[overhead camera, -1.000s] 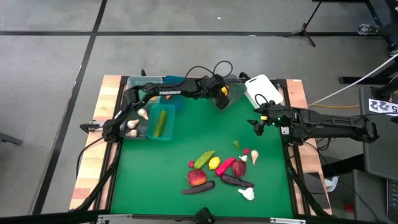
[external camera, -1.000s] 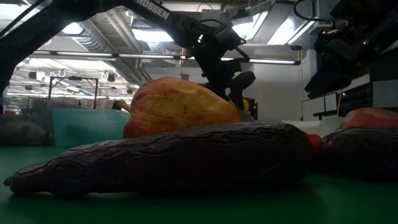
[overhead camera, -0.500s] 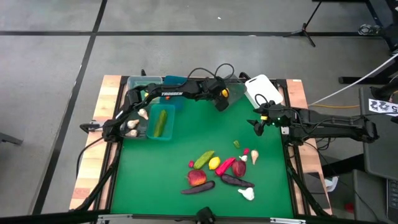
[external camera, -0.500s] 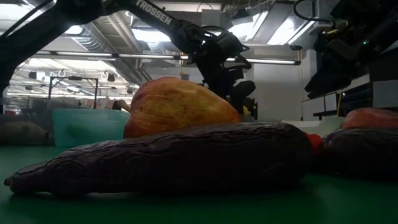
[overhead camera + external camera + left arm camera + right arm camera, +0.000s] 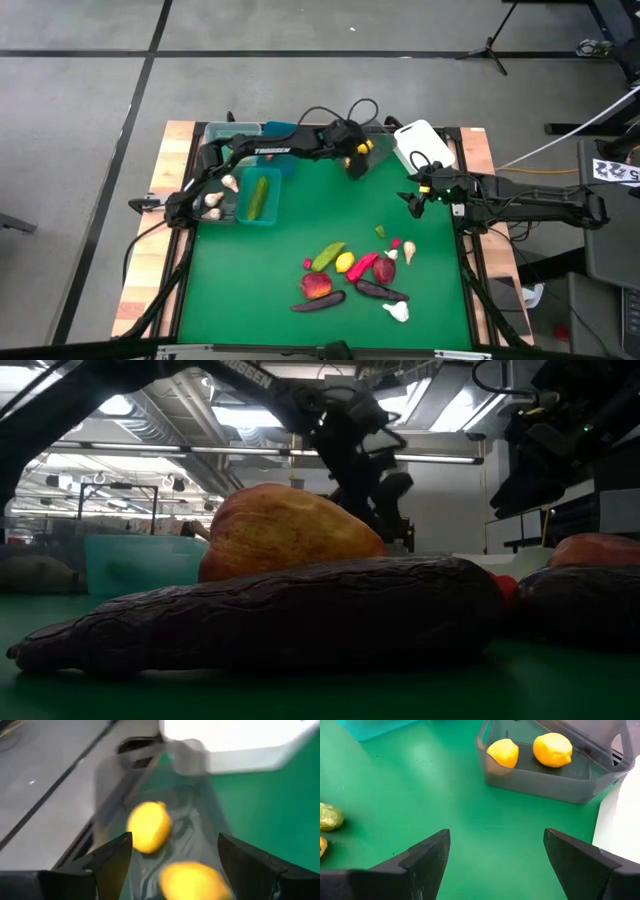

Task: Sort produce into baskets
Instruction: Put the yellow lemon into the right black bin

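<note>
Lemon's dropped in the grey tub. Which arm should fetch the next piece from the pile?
Right. The right gripper is open, empty and nearer the produce pile. The left gripper is over the grey tub at the far edge.

A dark wrinkled purple toy eggplant (image 5: 280,610) lies across the foreground, a red-yellow toy apple (image 5: 285,532) behind it, beside a teal plastic tub (image 5: 135,560).
</note>
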Robot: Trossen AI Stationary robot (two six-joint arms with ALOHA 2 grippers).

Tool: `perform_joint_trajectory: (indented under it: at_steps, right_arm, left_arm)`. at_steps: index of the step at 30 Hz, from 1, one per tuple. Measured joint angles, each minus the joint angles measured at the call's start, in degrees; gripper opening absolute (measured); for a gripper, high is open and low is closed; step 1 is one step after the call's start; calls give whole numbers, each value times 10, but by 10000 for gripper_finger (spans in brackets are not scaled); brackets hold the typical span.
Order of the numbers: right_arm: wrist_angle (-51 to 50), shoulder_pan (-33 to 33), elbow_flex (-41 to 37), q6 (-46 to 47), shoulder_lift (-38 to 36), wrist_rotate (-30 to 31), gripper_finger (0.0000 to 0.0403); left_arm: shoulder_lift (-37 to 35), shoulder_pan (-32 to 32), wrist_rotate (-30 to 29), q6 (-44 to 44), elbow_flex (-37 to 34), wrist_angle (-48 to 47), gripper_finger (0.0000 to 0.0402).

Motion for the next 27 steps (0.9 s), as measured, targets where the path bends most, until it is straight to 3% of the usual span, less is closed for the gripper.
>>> perform_joint_trajectory:
  at_steps: [10, 16, 21, 27]
  right_arm:
    - [0, 0, 0, 0, 0, 0, 319]
    - [0, 0, 0, 0, 0, 0, 319]
    - [0, 0, 0, 0, 0, 0, 319]
    - [0, 0, 0, 0, 0, -1, 319]
  left_arm:
    - [-101, -92, 139, 63, 1, -164, 281]
    - [-105, -188, 195, 190, 1, -267, 281]
    - [-93, -245, 221, 220, 1, -216, 281]
    - [-81, -263, 236, 234, 2, -154, 281]
